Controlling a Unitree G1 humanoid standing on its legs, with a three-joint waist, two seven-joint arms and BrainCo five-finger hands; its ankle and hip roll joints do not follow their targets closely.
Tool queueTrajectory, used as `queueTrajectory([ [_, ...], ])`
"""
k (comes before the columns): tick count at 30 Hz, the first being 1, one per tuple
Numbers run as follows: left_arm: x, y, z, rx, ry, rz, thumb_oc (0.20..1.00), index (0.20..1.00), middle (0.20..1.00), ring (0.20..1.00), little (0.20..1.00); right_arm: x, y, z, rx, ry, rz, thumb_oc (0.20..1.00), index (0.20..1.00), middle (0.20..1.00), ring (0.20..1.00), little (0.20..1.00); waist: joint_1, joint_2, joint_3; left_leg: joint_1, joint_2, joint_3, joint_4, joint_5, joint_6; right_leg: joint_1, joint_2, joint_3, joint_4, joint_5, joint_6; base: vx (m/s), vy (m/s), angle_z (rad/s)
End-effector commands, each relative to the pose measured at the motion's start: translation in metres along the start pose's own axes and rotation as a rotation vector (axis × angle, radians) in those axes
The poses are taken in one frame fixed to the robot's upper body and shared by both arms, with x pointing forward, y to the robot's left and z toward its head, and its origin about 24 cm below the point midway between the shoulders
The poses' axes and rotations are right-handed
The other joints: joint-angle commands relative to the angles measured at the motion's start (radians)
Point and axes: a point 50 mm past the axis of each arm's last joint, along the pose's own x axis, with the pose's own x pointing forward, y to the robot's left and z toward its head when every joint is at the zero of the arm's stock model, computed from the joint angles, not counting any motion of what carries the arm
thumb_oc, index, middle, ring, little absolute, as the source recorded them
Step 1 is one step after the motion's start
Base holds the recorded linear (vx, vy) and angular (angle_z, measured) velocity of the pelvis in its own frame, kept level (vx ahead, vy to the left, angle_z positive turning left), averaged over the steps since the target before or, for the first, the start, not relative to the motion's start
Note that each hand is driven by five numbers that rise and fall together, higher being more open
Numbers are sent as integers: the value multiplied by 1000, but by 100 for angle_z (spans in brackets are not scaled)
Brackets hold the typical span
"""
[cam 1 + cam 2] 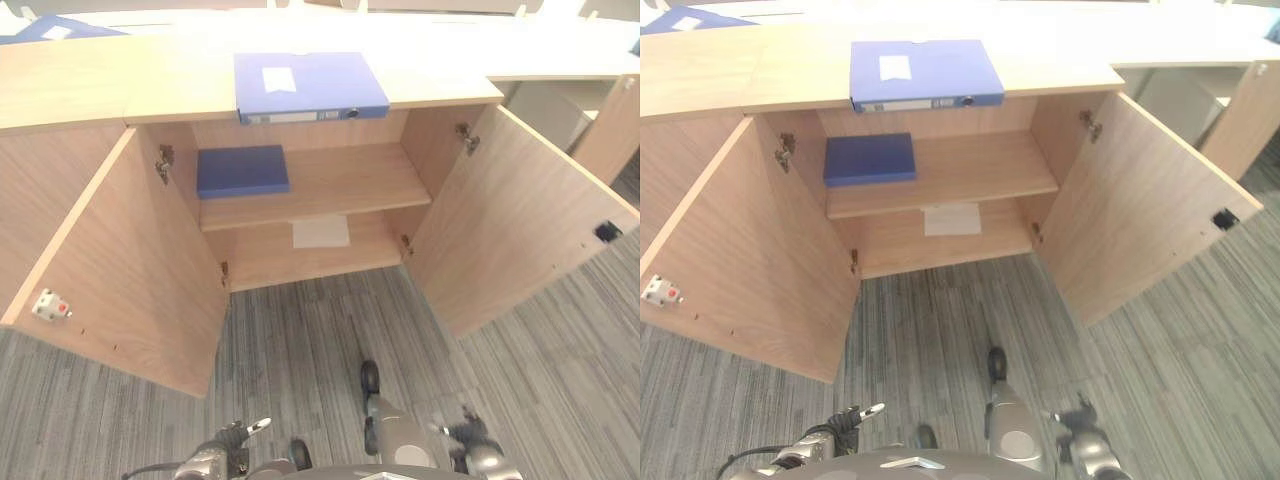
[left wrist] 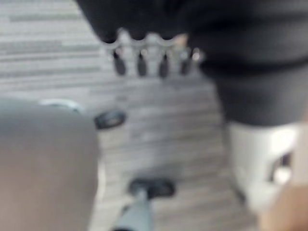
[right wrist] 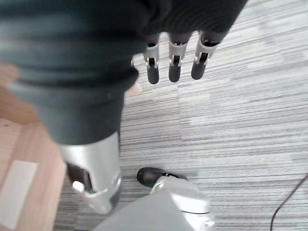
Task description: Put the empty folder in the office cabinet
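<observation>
You face an open wooden cabinet [image 1: 300, 190] with both doors swung wide. The blue box folder [image 1: 308, 86] lies flat on the cabinet's top, its spine toward you, directly above the opening. Your left hand [image 2: 151, 60] hangs low over the grey carpet, well short of the cabinet, fingers relaxed and holding nothing. Your right hand [image 3: 174, 60] does the same on the other side, fingers straight and empty.

To do this step well, I would raise both hands to the folder, grip it by its two short edges, draw it toward you off the top, then lower it level onto a shelf.

A darker blue folder [image 1: 242, 170] already takes the left part of the cabinet's middle shelf [image 1: 345, 180]; its right part is free. A white sheet [image 1: 321, 231] lies on the cabinet's floor. The left door [image 1: 130, 265] and right door [image 1: 520, 225] flank your approach.
</observation>
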Motion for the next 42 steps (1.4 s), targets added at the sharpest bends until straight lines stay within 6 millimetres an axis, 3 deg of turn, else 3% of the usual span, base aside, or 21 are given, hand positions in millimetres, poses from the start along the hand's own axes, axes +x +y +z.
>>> queueTrajectory([
  [1, -3, 9, 18, 58, -46, -36, 1000, 1000, 1000, 1000, 1000, 4, -34, 26, -52, -68, -58, 1000, 1000, 1000, 1000, 1000, -14, 48, 0, -1, 93, -79, 23, -56, -8, 114, 4, -2, -52, -42, -24, 108, -88, 59],
  [5, -3, 10, 15, 31, -35, -22, 1000, 1000, 1000, 1000, 1000, 3, -43, 29, -63, -98, -51, 1000, 1000, 1000, 1000, 1000, -3, 42, -16, -44, 112, -59, 106, -54, -27, 156, 0, -43, -50, -76, -49, 174, -188, 38],
  [8, -5, 14, 4, 21, -3, -2, 1000, 1000, 1000, 1000, 1000, 3, -46, 41, -66, -160, -34, 1000, 1000, 1000, 1000, 1000, 12, 34, -10, -111, 115, -45, 248, -30, -39, 187, -5, -79, -49, -100, -74, 80, -127, 39],
  [10, -6, 15, -3, 25, 14, 4, 1000, 1000, 1000, 1000, 1000, 2, -45, 49, -75, -197, 0, 1000, 1000, 1000, 1000, 1000, 26, 34, -1, -158, 100, -64, 284, -23, -36, 205, -4, -87, -49, -112, -80, 75, -54, 57],
  [13, -9, 21, -13, 24, 22, 21, 1000, 1000, 1000, 1000, 1000, 1, -40, 61, -110, -251, 58, 1000, 1000, 1000, 1000, 1000, 41, 49, 12, -158, 79, -69, 178, -16, -36, 219, 2, -90, -41, -129, -72, 147, 78, 25],
  [15, -12, 26, -20, 60, 39, 50, 1000, 1000, 1000, 1000, 1000, 0, -35, 69, -166, -296, 90, 1000, 1000, 1000, 1000, 1000, 62, 64, 23, -181, 90, -81, 60, 76, -70, 261, 17, -90, -49, -153, -72, 211, 107, 7],
  [16, -12, 26, -20, 60, 39, 50, 1000, 1000, 1000, 1000, 1000, 0, -35, 69, -166, -296, 90, 1000, 1000, 1000, 1000, 1000, 62, 64, 23, -181, 90, -81, 60, 76, -70, 261, 17, -90, -49, -153, -72, 152, 65, 29],
  [19, -14, 29, -27, 108, 51, 71, 1000, 1000, 1000, 1000, 1000, -1, -30, 76, -253, -340, 100, 1000, 1000, 1000, 1000, 1000, 97, 63, 34, -258, 97, -88, 36, 142, -91, 328, 18, -80, -72, -177, -71, 239, 116, 29],
  [24, -17, 37, -28, 138, 57, 107, 1000, 1000, 1000, 1000, 1000, 0, -18, 81, -340, -336, 109, 1000, 1000, 1000, 1000, 1000, 125, 56, 13, -233, 73, -95, 30, 101, -50, 356, -16, -81, -74, -188, -46, 226, 192, -49],
  [27, -17, 42, -7, 160, -1, 113, 1000, 1000, 1000, 1000, 1000, 2, -12, 75, -392, -298, 72, 1000, 1000, 1000, 1000, 1000, 121, 68, -1, -167, 42, -124, -5, 66, -12, 329, -40, -86, -29, -192, -28, 209, 230, -59],
  [29, -17, 43, -4, 163, -10, 115, 1000, 1000, 1000, 1000, 1000, 2, -12, 74, -393, -292, 48, 1000, 1000, 1000, 1000, 1000, 123, 70, -1, -165, 35, -129, -3, 61, 0, 322, -49, -87, -7, -196, -25, 94, 115, -9],
  [31, -18, 45, -1, 152, -22, 113, 1000, 1000, 1000, 1000, 1000, 3, -12, 74, -377, -292, 17, 1000, 1000, 1000, 1000, 1000, 127, 75, 1, -162, 24, -128, 5, 53, 20, 308, -65, -98, 36, -203, -22, 82, 104, -8],
  [33, -18, 46, 7, 165, -56, 113, 1000, 1000, 1000, 1000, 1000, 3, -15, 83, -351, -314, -38, 1000, 1000, 1000, 1000, 1000, 121, 88, 22, -150, 23, -105, 9, 41, 43, 244, -107, -125, 148, -169, -18, 32, 147, -18],
  [35, -18, 46, 13, 152, -88, 111, 1000, 1000, 1000, 1000, 1000, 3, -16, 89, -365, -333, -45, 1000, 1000, 1000, 1000, 1000, 116, 95, 37, -141, 29, -79, 9, 31, 44, 206, -120, -140, 160, -153, -17, 8, 51, -26],
  [39, -19, 48, 19, 146, -117, 111, 1000, 1000, 1000, 1000, 1000, 3, -14, 91, -399, -331, -37, 1000, 1000, 1000, 1000, 1000, 115, 90, 49, -124, 42, -28, 11, 20, 30, 206, -138, -159, 65, -106, 7, 49, -67, -27],
  [42, -20, 50, 24, 162, -151, 134, 1000, 1000, 1000, 1000, 1000, 4, -14, 93, -430, -331, -35, 1000, 1000, 1000, 1000, 1000, 121, 73, 48, -92, 71, 14, 8, -3, 6, 217, -187, -178, -25, -28, 58, 138, -263, -17],
])
